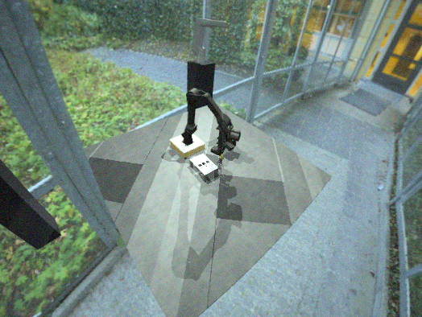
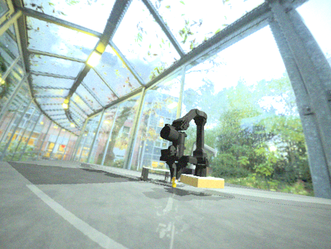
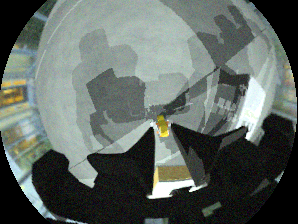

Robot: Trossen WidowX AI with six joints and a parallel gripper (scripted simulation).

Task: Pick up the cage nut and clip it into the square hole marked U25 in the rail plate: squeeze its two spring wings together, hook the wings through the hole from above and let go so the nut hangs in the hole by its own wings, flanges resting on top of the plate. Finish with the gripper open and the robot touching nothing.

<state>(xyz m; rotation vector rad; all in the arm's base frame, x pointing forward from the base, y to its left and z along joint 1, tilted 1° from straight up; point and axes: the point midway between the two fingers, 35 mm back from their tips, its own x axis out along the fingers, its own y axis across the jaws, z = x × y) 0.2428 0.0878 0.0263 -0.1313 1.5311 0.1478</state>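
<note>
The small yellow cage nut (image 1: 221,158) (image 2: 174,182) (image 3: 163,127) is low over the floor, between and just below the fingertips. Pale bits show at both its sides in the wrist view; the wings are too small to make out. My gripper (image 1: 220,154) (image 2: 174,177) (image 3: 162,127) points down and is partly open, its tips on either side of the nut, with no clear grip on it. The white rail plate (image 1: 210,170) (image 2: 156,170) (image 3: 256,100) stands raised on supports beside the gripper, with dark square holes in its top. The U25 mark is not legible.
The arm's base block (image 1: 193,151) (image 2: 211,183) (image 3: 175,187), pale on top with yellowish sides, stands near the plate. The arm arches from it over to the nut. Dark shadows of the arm lie across the floor. A dark beam (image 1: 28,209) shows at the left in the top view.
</note>
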